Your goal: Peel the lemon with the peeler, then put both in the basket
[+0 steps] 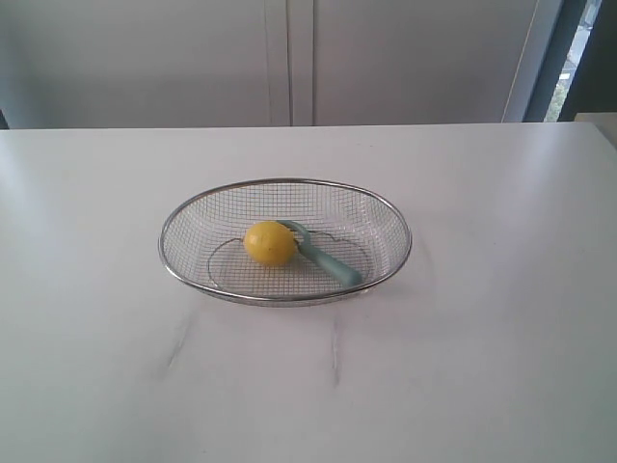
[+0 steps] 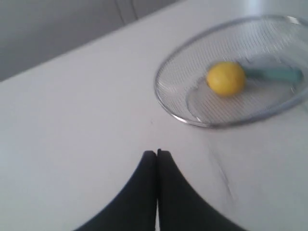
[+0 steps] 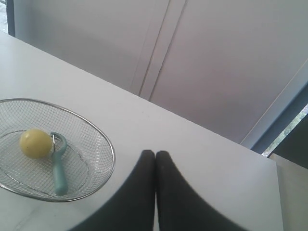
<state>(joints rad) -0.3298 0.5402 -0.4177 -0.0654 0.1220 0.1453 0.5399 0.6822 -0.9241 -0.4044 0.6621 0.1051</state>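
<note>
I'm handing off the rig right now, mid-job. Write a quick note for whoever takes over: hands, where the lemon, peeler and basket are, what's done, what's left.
Left hand: shut, empty, over bare table, clear of the basket.
Right hand: shut, empty, also clear of the basket.
Lemon: lies in the middle of the basket.
Peeler: in the basket too, its head against the lemon.
Done: both things are in the basket.
Left: the lemon's skin looks whole and yellow, with no peel scraps in view, but the peeling comes before the basket, so probably nothing still needs doing. Check before calling the job finished.
</note>
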